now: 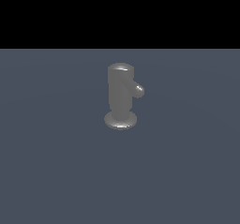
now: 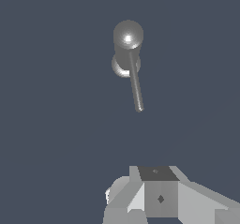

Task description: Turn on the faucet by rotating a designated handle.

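A grey faucet [image 1: 121, 96] is shown standing upright near the middle of a dark blue-grey floor [image 1: 51, 171]. Its slim handle [image 2: 135, 85] projects sideways from near the rounded top, toward the exterior view's right. The gripper [image 2: 159, 197] is seen well apart from it; the jaw opening cannot be told.

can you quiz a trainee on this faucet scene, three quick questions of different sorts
1. True or false: the gripper is touching the handle.
2. In the exterior view, the handle projects toward which side of the faucet? A left, B right.
3. What shape is the faucet's base?

Key: 1 false, it sits apart from the handle. 2 B. 3 round and flared.
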`<action>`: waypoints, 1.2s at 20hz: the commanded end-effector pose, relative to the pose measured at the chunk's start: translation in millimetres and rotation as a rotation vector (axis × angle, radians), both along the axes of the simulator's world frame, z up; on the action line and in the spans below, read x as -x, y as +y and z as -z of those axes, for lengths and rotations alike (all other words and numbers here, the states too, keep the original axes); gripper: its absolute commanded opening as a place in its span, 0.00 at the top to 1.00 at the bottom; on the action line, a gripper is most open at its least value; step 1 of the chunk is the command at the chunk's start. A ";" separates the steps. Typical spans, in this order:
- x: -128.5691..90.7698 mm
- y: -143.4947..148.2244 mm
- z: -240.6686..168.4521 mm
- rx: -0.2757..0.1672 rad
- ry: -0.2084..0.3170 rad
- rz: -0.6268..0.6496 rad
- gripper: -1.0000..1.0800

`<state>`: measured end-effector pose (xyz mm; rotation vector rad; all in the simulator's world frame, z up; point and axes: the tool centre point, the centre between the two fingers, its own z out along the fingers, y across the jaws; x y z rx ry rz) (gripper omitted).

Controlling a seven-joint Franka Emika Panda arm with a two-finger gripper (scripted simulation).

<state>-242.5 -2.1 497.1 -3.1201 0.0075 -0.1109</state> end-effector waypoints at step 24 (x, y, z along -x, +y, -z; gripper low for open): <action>-40.0 14.2 205.2 0.018 0.052 -0.107 1.00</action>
